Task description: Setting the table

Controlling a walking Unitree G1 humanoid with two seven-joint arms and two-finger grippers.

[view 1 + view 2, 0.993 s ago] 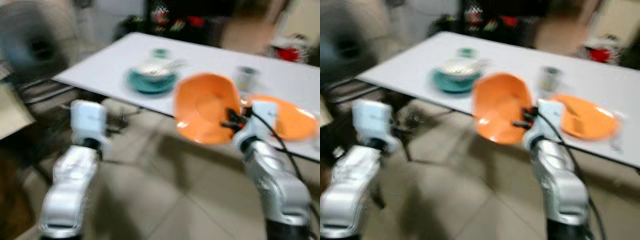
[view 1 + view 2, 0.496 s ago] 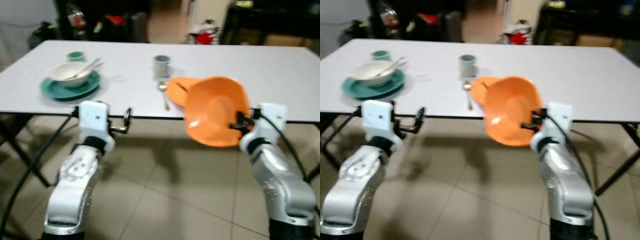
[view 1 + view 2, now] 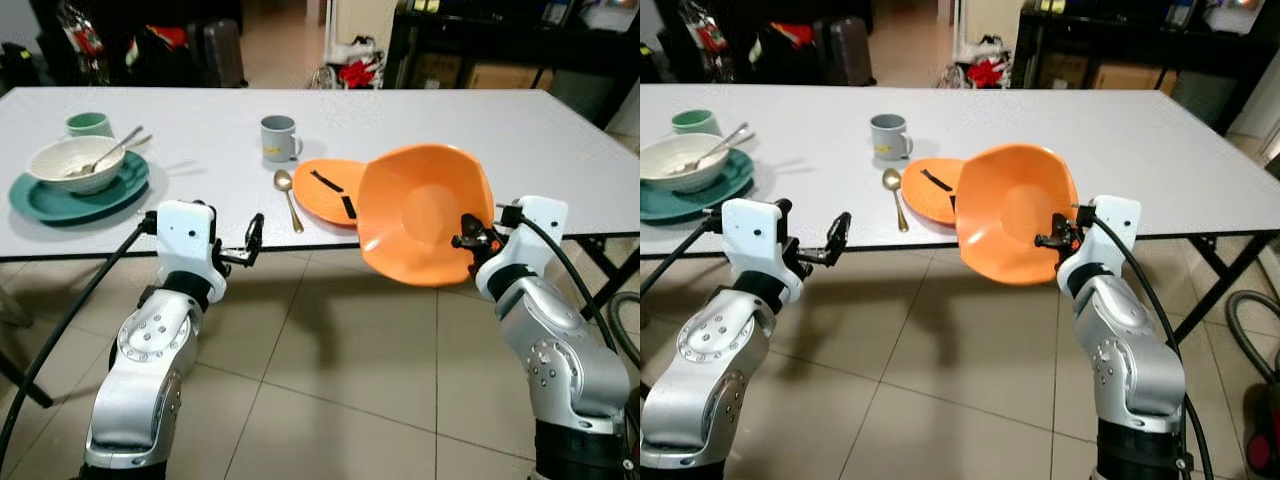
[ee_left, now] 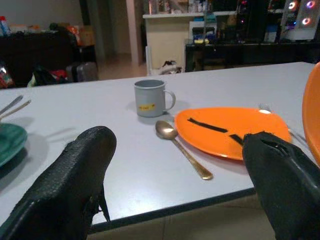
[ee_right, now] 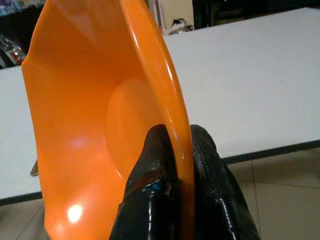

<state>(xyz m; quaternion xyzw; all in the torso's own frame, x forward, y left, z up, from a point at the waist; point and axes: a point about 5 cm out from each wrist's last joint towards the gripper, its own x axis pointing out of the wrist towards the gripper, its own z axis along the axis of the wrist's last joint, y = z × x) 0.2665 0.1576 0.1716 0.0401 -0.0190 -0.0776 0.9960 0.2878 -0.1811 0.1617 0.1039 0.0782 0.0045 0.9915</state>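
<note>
Black fingers (image 5: 150,165) of the right tool (image 3: 470,240) are pinching the rim of an orange bowl (image 3: 420,225), holding it tilted on edge just off the near side of the white tabletop (image 3: 560,150), beside the orange plate (image 3: 330,190). The left tool (image 3: 252,243) is hovering spread and empty near the spoon (image 3: 288,200). Placing it well probably means levelling the bowl over the plate before easing the grip.

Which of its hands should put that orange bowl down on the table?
The right hand: it already pinches the orange bowl by its rim, near the table edge. The left hand is open and holds nothing.
</note>
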